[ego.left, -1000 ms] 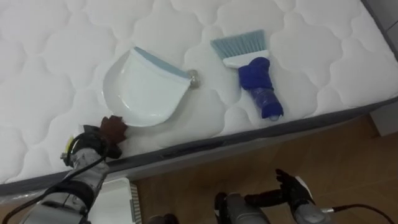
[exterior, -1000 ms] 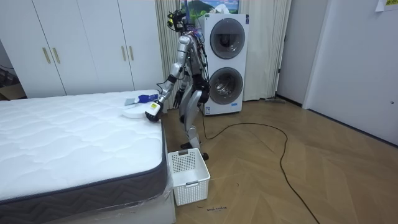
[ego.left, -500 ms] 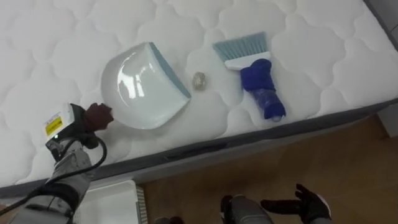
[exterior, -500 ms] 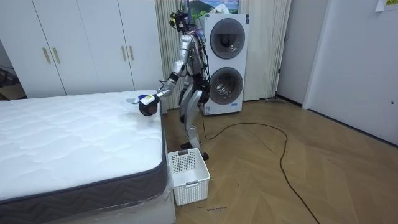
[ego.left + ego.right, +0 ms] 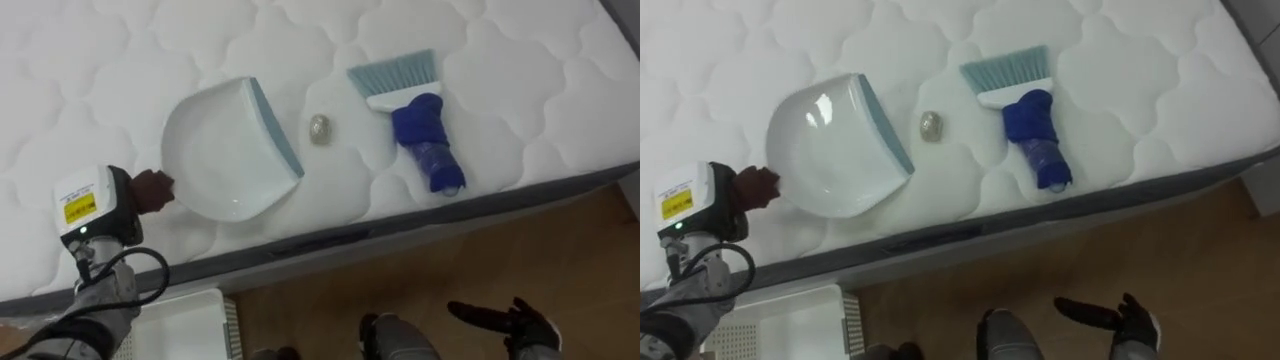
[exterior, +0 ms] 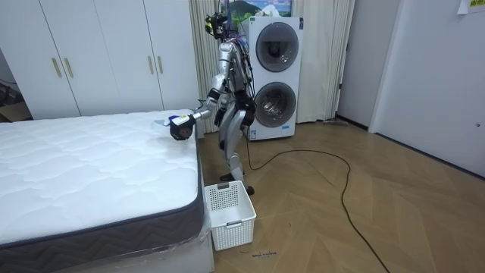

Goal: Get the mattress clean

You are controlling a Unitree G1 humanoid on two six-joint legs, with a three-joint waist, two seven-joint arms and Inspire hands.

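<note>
A white dustpan [image 5: 215, 150] with a pale blue lip lies on the white quilted mattress [image 5: 520, 60], near its front edge. My left hand [image 5: 150, 188] is at the pan's near-left end, with its dark fingers curled on the handle. A small crumpled grey ball [image 5: 319, 127] lies just right of the lip, apart from it. Further right lies a hand brush [image 5: 422, 135] with a blue handle and pale teal bristles pointing away from me. My right hand [image 5: 512, 320] hangs low over the wood floor, fingers straight and holding nothing.
A white slatted basket [image 5: 180, 325] stands on the floor by the bed's edge, below my left arm. In the room view I stand at the bed's far corner, in front of two stacked washing machines [image 6: 273, 72]. White wardrobes [image 6: 98, 53] line the wall behind the bed.
My left hand moved left and turned the dustpan, so its lip swung away from the grey ball it touched before. My right hand drifted right along the floor side.
</note>
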